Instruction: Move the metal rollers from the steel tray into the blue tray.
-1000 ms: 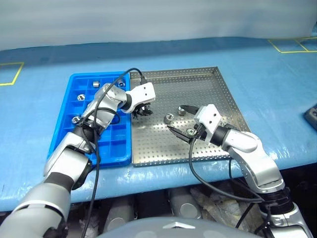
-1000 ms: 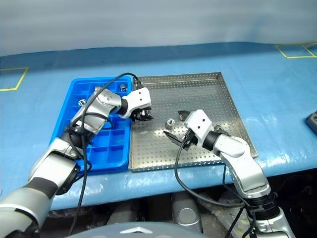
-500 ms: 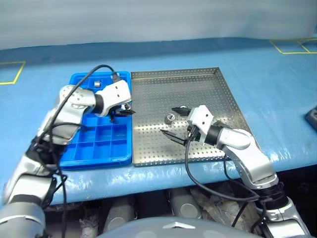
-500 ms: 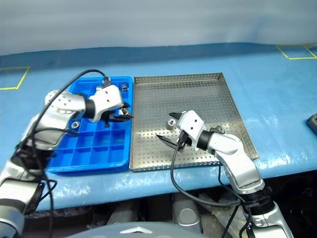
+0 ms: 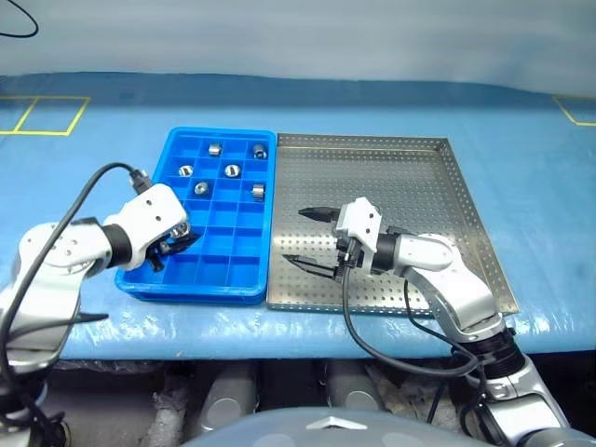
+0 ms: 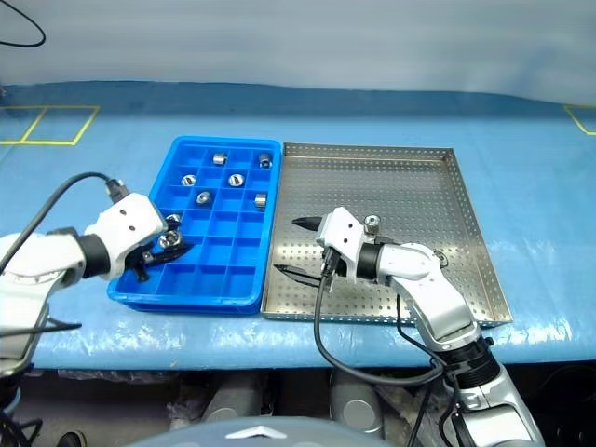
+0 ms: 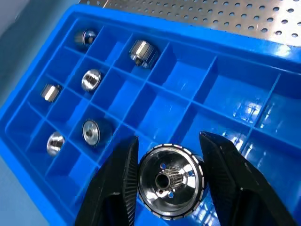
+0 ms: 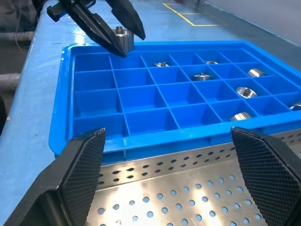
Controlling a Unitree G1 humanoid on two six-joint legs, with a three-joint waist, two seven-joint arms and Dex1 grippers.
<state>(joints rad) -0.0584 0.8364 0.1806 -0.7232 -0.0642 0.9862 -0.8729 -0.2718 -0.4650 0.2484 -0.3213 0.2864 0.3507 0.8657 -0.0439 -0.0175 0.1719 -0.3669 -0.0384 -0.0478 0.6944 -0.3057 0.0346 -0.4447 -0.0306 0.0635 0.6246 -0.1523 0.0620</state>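
Left gripper (image 7: 170, 186) clenched on shiny silver metal roller (image 7: 170, 181) over bright blue compartmented plastic tray (image 5: 140, 281), seven o'clock corner, ready for dropping; right gripper (image 5: 310, 237) agape above grey perforated steel tray (image 5: 466, 205).

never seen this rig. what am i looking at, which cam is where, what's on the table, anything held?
It is a humanoid robot with two arms, each ending in a two-finger black gripper. The two wide pictures come from a stereo camera on its head, looking down over the arms. The two close-ups come from cameras on the wrists, looking along each gripper's fingers.

On the blue-covered table lie a blue tray with square compartments and, beside it, a perforated steel tray. Seven metal rollers sit in separate compartments; one more roller remains on the steel tray.

The left gripper is shut on a roller over the blue tray's near-left corner. The right gripper hangs open and empty over the steel tray.
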